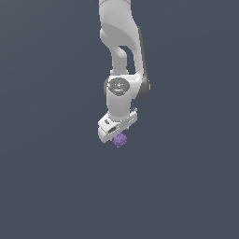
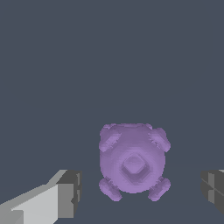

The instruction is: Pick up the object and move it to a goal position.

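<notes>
The object is a small purple lump, roughly round and bumpy. In the wrist view the object shows a rounded body with four short stubby knobs sticking out at its corners and a raised, diamond-shaped boss at the middle of the face turned to the camera. Its colour is an even pale violet with darker shading in the hollows. In the exterior view it sits near the middle of the plain dark grey ground, far from every edge.
</notes>
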`<move>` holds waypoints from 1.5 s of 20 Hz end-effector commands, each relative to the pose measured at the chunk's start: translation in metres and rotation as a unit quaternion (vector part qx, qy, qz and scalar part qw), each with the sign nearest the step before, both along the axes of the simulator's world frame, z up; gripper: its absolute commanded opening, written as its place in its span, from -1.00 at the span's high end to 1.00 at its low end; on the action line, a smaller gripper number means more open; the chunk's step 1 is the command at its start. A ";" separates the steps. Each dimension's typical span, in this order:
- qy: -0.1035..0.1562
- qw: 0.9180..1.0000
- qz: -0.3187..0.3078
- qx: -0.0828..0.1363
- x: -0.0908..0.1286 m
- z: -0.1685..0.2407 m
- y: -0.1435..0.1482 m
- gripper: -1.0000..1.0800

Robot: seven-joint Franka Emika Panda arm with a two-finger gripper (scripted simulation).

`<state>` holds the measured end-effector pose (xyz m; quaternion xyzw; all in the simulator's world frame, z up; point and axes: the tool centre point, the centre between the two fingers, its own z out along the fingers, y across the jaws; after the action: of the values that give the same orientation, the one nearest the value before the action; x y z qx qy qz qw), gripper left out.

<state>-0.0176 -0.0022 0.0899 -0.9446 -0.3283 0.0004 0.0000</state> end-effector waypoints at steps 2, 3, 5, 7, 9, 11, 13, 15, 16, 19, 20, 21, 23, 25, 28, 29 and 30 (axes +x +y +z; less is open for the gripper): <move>0.000 1.000 0.000 0.000 0.000 0.000 0.000 -0.92; 0.000 1.000 0.000 0.000 0.000 -0.002 0.000 -0.92; 0.000 1.000 0.000 0.000 0.000 -0.006 0.000 -0.92; 0.000 1.000 0.001 0.000 0.000 -0.014 0.000 -0.92; 0.000 1.000 0.001 0.000 -0.001 -0.024 0.000 -0.92; 0.000 1.000 0.002 0.000 -0.001 -0.035 0.000 -0.92; 0.000 1.000 0.002 0.000 -0.001 -0.043 0.000 -0.92; 0.000 1.000 0.002 0.000 -0.001 -0.048 0.000 -0.92; 0.000 1.000 0.002 0.000 -0.001 -0.049 0.000 -0.92; 0.000 1.000 0.002 0.000 0.000 -0.050 0.000 1.00; 0.000 1.000 0.002 0.000 0.000 -0.050 0.000 1.00; 0.000 1.000 0.002 0.000 0.000 -0.050 0.000 1.00; 0.000 1.000 0.002 0.000 0.000 -0.050 0.000 1.00; 0.000 1.000 0.002 0.000 0.000 -0.050 0.000 1.00; 0.000 1.000 0.002 0.000 0.000 -0.050 0.000 1.00; -0.001 1.000 0.002 0.000 0.000 -0.050 0.000 1.00; -0.001 1.000 0.002 0.000 0.000 -0.049 0.000 1.00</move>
<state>-0.0176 -0.0029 0.0405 -0.9439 -0.3302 -0.0003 -0.0004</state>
